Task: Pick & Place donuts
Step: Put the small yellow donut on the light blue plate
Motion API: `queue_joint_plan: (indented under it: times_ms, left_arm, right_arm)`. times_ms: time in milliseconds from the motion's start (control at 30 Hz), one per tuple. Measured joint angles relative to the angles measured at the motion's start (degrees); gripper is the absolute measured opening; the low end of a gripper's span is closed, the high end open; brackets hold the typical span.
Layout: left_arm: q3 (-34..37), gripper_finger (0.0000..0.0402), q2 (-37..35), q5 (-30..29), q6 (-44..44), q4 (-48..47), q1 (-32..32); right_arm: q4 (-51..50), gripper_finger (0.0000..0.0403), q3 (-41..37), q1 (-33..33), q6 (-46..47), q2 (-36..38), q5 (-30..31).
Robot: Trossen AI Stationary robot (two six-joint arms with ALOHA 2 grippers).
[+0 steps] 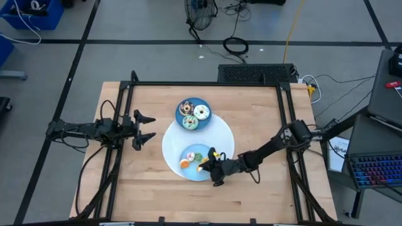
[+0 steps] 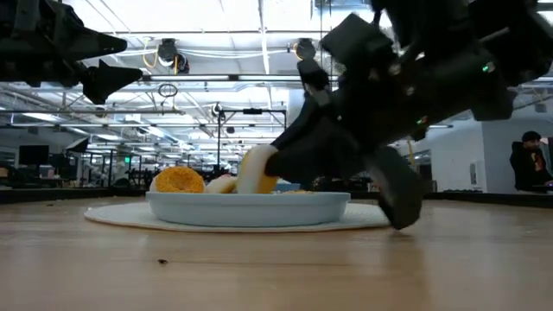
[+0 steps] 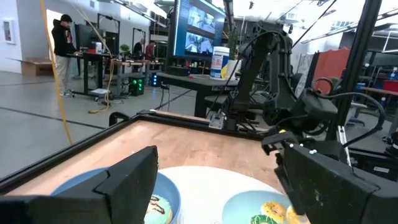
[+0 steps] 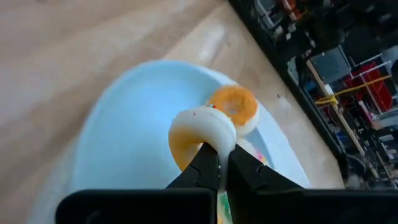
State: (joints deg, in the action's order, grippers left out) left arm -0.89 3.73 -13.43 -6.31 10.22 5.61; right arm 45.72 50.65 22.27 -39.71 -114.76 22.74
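Pale wood covers the tabletop, and a white round mat lies at its middle. On the mat's 6 o'clock part sits a light blue plate; a darker blue plate overlaps the mat's 12 o'clock edge.

The right gripper reaches in from 3 o'clock and is low over the light blue plate's 3 o'clock rim. Its fingers are closed on a small yellow donut with white frosting, held on edge just above the plate's floor. Just beside it lies an orange donut, and the high view shows a green donut near the plate's centre.

The darker plate carries three larger donuts: a chocolate sprinkled donut at 10 o'clock, a white-frosted donut at 3 o'clock and a teal donut at 6 o'clock, packed close together.

The left gripper waits at the tabletop's 9 o'clock side, clear of the mat, its fingers spread apart and holding nothing.

A person in dark clothes stands in the room beyond the tabletop.
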Motion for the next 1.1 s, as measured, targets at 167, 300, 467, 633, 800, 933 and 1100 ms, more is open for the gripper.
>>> queue_joint_plan:
  times_ms: [167, 300, 467, 633, 800, 933, 1100]
  left_arm:
    - [0.0, 0.0345, 0.0, 0.0, 0.0, 0.0, 0.0]
    - [0.0, 0.0345, 0.0, 0.0, 0.0, 0.1, 0.0]
    - [0.0, 0.0345, 0.0, 0.0, 0.0, 0.2, 0.0]
    - [0.0, 0.0344, 0.0, 0.0, 0.0, 0.3, 0.0]
    - [0.0, 0.0345, 0.0, 0.0, 0.0, 0.3, 0.0]
    - [0.0, 0.0345, 0.0, 0.0, 0.0, 0.3, 0.0]
    - [0.0, 0.0345, 0.0, 0.0, 0.0, 0.3, 0.0]
  right_arm:
    - [0.4, 0.0037, 0.4, -0.5, 2.5, -0.7, -0.2]
    - [0.7, 0.01, 0.4, 0.0, 2.9, -0.4, -0.3]
    - [0.8, 0.0193, 0.4, 0.1, 2.4, -0.4, -0.3]
    - [1.8, 0.026, 0.4, 0.1, 1.4, -0.4, -0.3]
    - [3.8, 0.0292, 0.4, 1.2, 6.7, -0.1, -0.3]
    - [4.0, 0.0299, 0.4, 1.6, 12.5, 2.0, 0.4]
    - [-5.3, 0.0291, 0.4, -0.3, 31.5, 8.1, -7.9]
